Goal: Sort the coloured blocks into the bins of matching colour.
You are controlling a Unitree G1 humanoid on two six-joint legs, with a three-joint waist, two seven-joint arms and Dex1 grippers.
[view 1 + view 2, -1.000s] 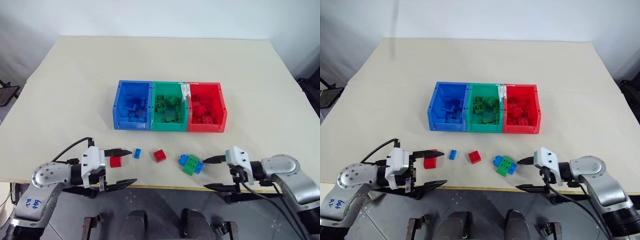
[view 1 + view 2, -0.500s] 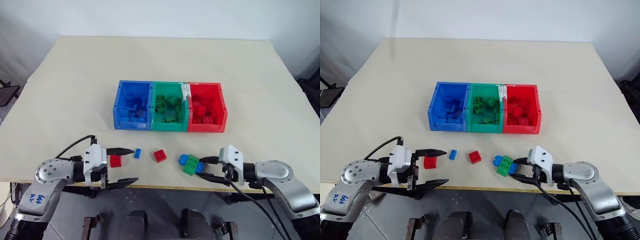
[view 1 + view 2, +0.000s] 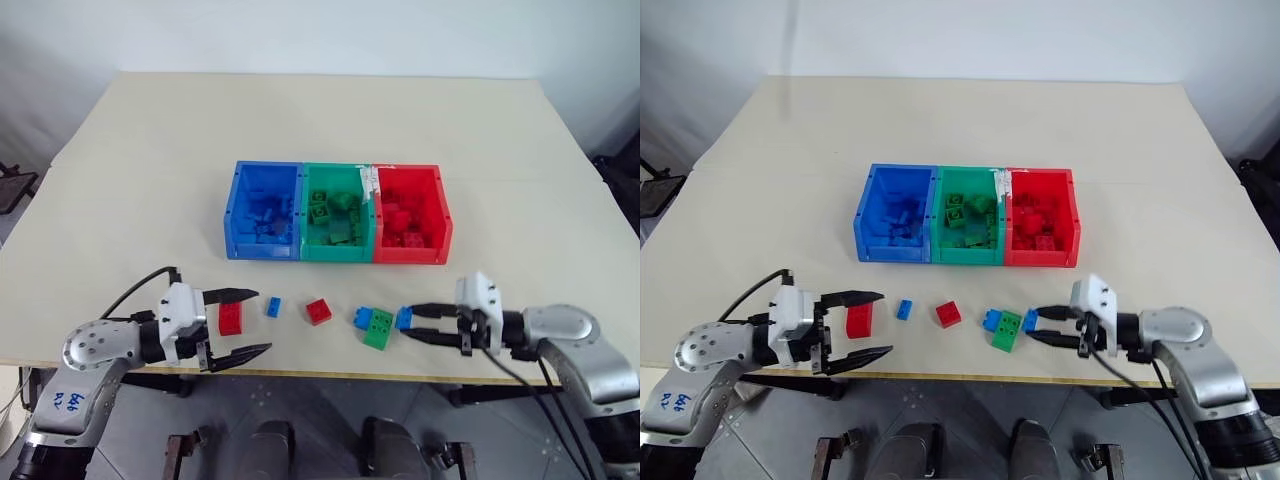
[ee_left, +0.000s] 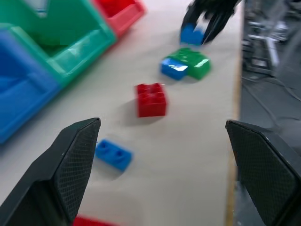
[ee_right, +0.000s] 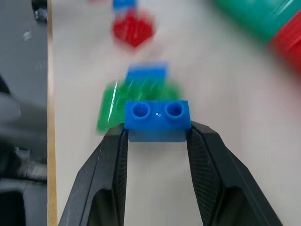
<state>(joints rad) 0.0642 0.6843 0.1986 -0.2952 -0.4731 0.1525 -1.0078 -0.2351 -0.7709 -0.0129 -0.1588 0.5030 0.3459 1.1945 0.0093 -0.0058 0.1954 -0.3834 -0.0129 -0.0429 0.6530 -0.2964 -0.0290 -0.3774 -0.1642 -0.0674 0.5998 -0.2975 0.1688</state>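
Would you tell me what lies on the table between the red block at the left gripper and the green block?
In the left eye view, a small blue block and another red block lie between the red block and the green block.

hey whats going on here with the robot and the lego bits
The robot is sorting toy bricks by colour into three joined bins, which already hold many. Its right gripper is shut on a small blue brick, held beside the green brick near the table's front edge. The left gripper is open around a red brick. Another blue brick and a red one lie loose between them.
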